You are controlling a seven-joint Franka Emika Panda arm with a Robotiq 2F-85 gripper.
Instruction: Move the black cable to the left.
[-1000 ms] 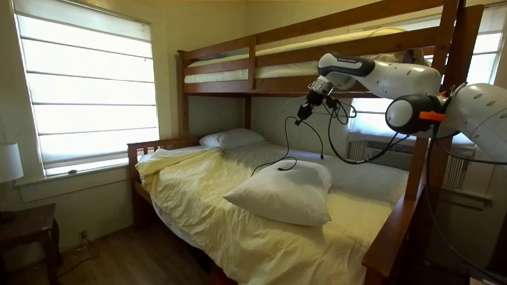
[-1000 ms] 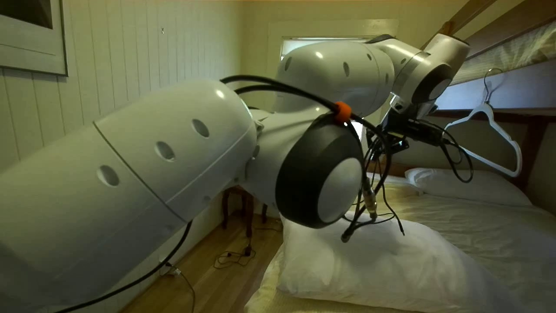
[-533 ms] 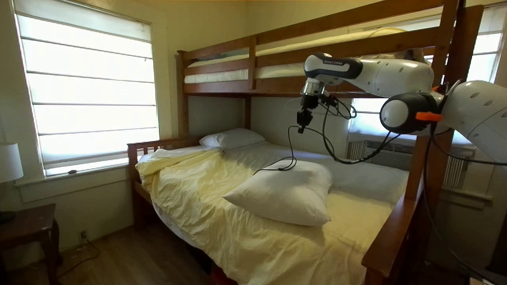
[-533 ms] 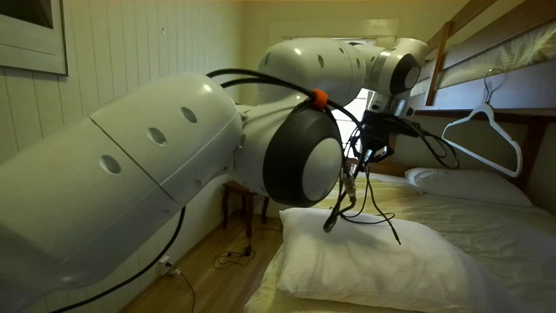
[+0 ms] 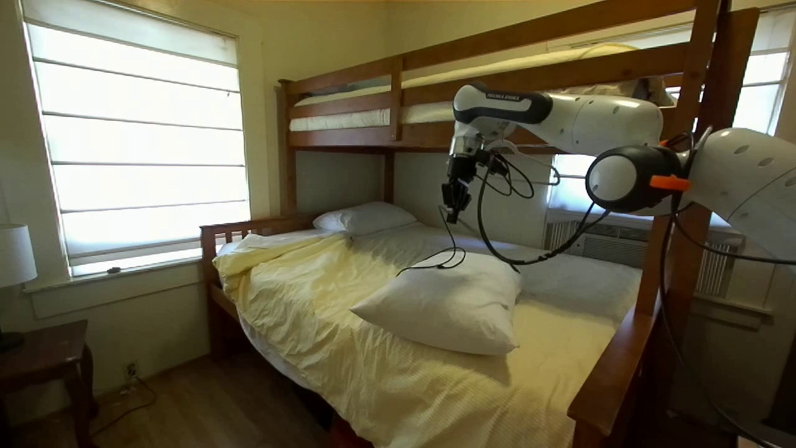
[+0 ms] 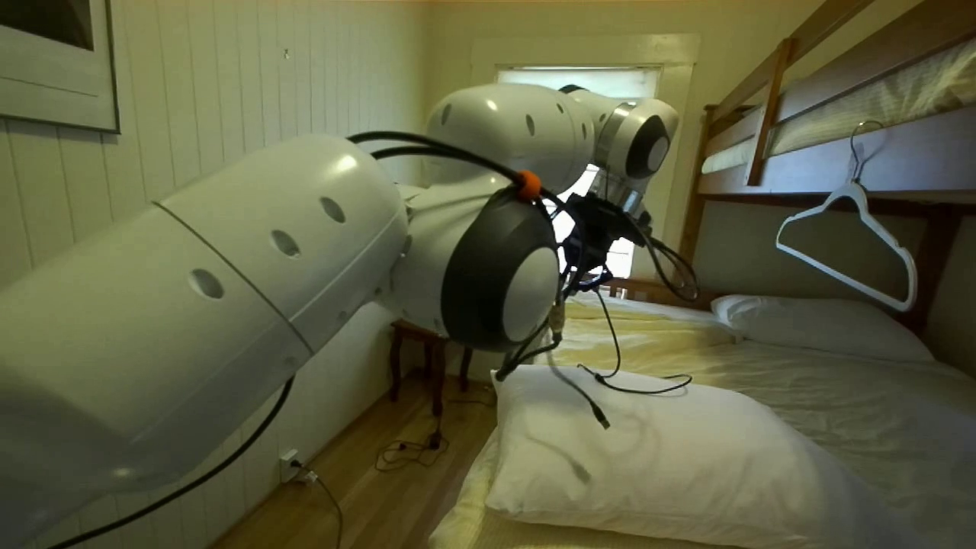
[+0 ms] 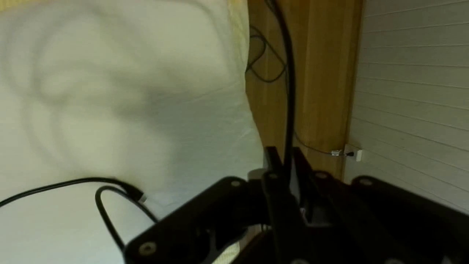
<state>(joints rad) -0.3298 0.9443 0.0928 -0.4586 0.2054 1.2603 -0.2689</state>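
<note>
Gripper (image 7: 287,157): nearly closed, seemingly pinching the black cable (image 7: 291,84); might drop it if loosened early.
Cable: in the grip, dangling below; might tangle, being floppy.
Thick hose (image 5: 546,257): near, alongside; might snag the cable.
White pillow (image 5: 460,311): below, under some cable; might slide if tugged.

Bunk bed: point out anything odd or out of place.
The nearer white pillow lies askew, apart from the far white pillow, with a black cable trailing onto it, an odd place for a cord. A white clothes hanger seems hung from the upper bunk, an unlikely spot.
</note>
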